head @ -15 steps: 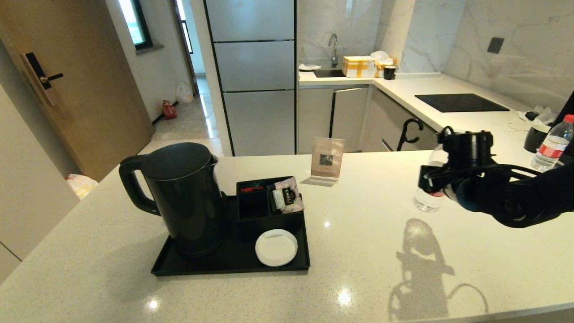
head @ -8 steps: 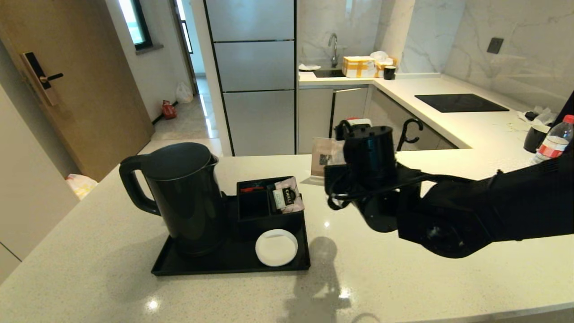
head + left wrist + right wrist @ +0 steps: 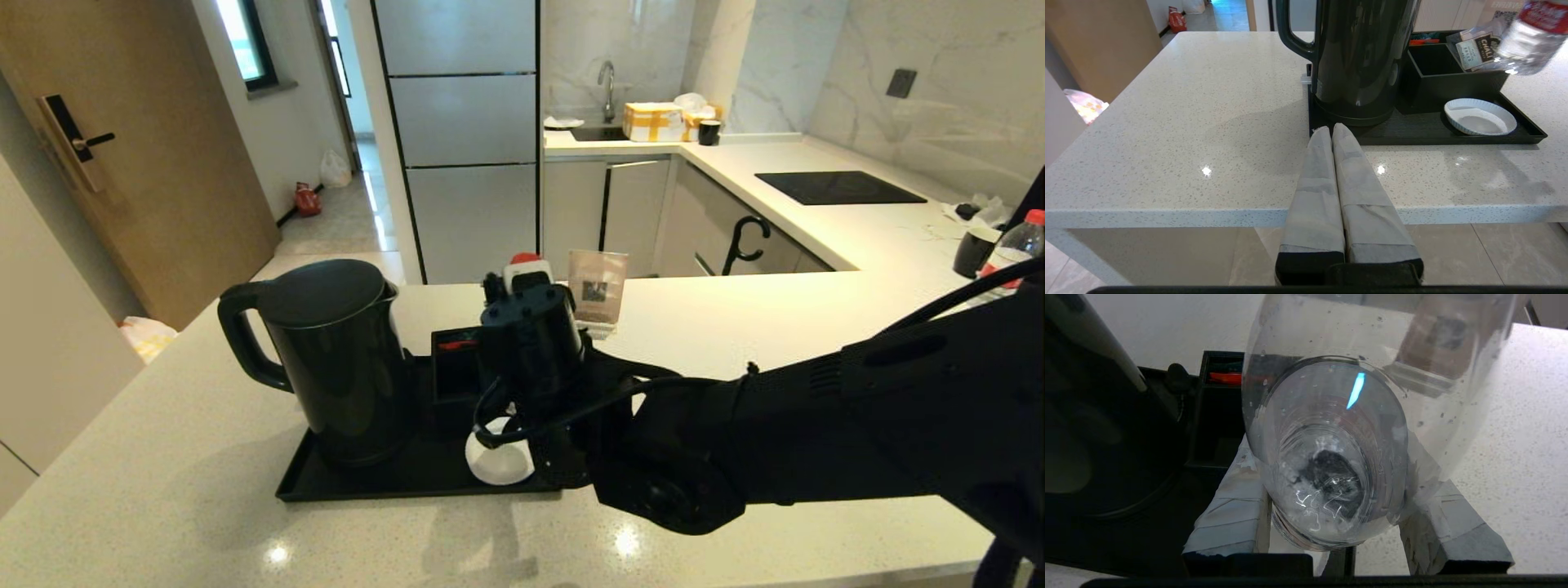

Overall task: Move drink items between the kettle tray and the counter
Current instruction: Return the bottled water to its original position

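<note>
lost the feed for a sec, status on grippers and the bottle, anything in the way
Right gripper shut on water bottle, held above the kettle tray. Left gripper shut, empty, at the counter edge. Compartment box and paper coaster below.

Right arm (image 3: 775, 441) reaches across the counter (image 3: 735, 327) over the kettle tray (image 3: 384, 478), red bottle cap (image 3: 524, 260) poking up beside the kettle (image 3: 331, 351).

A tall grey panelled fridge (image 3: 457, 139) stood beside a brown wooden door (image 3: 122, 155). White marble walls (image 3: 898, 49) backed a steel tap (image 3: 606, 82). Daylight entered a window (image 3: 237, 37).
</note>
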Robot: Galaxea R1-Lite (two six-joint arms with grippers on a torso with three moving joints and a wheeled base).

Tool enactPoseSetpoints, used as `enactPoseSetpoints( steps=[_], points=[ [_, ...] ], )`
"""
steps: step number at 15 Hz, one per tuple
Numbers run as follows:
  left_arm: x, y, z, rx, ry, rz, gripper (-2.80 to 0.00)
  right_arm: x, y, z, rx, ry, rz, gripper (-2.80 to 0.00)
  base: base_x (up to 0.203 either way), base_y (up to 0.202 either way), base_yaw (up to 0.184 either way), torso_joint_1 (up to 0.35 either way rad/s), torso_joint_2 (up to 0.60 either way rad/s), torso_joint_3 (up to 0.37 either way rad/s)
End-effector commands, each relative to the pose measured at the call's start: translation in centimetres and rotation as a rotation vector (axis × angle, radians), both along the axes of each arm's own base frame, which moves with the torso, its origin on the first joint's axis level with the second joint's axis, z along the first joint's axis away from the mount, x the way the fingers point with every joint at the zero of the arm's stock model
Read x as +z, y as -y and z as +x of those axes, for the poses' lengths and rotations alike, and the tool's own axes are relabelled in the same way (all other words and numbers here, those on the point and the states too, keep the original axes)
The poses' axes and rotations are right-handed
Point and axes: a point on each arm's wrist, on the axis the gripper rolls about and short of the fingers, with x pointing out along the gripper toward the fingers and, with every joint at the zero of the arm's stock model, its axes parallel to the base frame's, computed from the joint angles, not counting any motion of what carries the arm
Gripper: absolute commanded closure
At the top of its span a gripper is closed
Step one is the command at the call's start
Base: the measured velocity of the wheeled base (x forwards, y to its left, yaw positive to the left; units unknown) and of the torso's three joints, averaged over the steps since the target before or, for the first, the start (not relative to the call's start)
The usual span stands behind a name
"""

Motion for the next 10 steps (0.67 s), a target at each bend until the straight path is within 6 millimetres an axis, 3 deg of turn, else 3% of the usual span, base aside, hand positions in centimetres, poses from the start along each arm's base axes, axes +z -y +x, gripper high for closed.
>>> enactPoseSetpoints(
  steps=[1,4,10],
  points=[
    [0.0,0.0,0.0,0.001,-0.001,0.001,0.0,-0.8,-0.5,0.0,0.002,-0.007,-0.011,0.0,0.0,0.0,0.0,0.0,0.0,0.0],
    [0.0,0.0,0.0,0.0,-0.001,0.0,0.0,-2.1,-2.1,-0.6,0.014,-0.072,-0.012,0.0,0.0,0.0,0.0,0.0,0.0,0.0],
    [0.0,0.0,0.0,0.001,-0.001,0.0,0.0,-3.1,-2.8,0.2,0.036,-0.146,-0.008,0.0,0.0,0.0,0.0,0.0,0.0,0.0]
  ],
)
